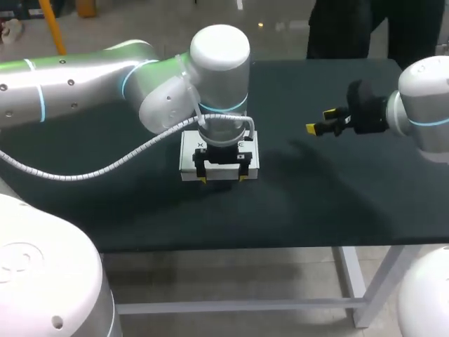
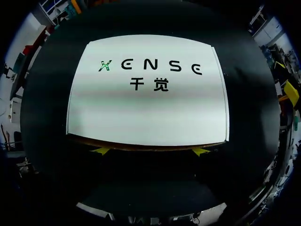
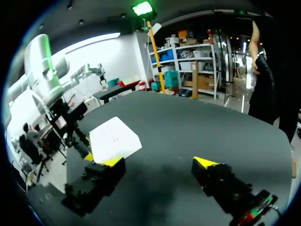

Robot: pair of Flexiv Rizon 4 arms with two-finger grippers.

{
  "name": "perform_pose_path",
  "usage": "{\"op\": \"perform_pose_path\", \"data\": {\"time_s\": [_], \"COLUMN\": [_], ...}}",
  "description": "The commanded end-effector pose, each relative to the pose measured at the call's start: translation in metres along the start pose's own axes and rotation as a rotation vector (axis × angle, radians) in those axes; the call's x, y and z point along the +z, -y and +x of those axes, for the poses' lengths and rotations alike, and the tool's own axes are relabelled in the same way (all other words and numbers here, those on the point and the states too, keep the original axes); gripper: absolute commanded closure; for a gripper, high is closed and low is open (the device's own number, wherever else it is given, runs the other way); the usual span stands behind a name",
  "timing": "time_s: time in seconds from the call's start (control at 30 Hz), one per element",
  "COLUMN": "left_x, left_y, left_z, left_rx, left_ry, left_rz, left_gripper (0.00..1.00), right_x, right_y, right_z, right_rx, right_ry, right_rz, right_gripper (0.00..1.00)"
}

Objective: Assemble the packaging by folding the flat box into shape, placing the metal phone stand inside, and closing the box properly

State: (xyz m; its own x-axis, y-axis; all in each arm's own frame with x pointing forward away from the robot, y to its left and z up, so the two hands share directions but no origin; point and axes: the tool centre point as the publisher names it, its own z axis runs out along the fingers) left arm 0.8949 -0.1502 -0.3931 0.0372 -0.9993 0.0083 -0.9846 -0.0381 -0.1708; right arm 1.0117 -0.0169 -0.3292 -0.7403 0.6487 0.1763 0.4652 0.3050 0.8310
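Head view: box (image 1: 186, 159) folded up and closed, long axis L-R, under left hand (image 1: 222, 180)

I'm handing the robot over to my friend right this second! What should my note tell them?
Left end effector: open, tips at the near edge of the white box, not gripping it.
Right end effector: open and empty, above the table on the right side.
Box: lies printed face up mid-table and looks folded up and closed.
Metal phone stand: not in view.
Done: box folded and closed.
Left: nothing that shows.
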Motion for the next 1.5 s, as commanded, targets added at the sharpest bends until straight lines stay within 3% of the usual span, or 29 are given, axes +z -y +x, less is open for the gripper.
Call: {"op": "perform_pose_path", "data": {"time_s": [0.03,0.33,0.87,1.5], "left_x": [0.004,0.009,0.016,0.028], "left_y": [0.017,0.05,0.092,0.161], "left_z": [-0.003,-0.007,-0.007,0.002], "left_rx": [0.002,0.025,0.047,0.023], "left_ry": [-0.004,-0.007,0.028,0.005], "left_rz": [-0.016,-0.026,-0.058,-0.071], "left_gripper": [0.0,0.0,0.0,0.0], "right_x": [-0.001,-0.001,-0.001,-0.001], "right_y": [0.001,0.001,0.001,0.001], "right_z": [-0.001,-0.001,-0.001,-0.001], "right_rx": [0.0,0.0,0.0,0.0], "right_ry": [-0.006,-0.006,-0.006,-0.006], "right_rz": [-0.003,-0.003,-0.003,-0.003], "right_gripper": [0.0,0.0,0.0,0.0]}}
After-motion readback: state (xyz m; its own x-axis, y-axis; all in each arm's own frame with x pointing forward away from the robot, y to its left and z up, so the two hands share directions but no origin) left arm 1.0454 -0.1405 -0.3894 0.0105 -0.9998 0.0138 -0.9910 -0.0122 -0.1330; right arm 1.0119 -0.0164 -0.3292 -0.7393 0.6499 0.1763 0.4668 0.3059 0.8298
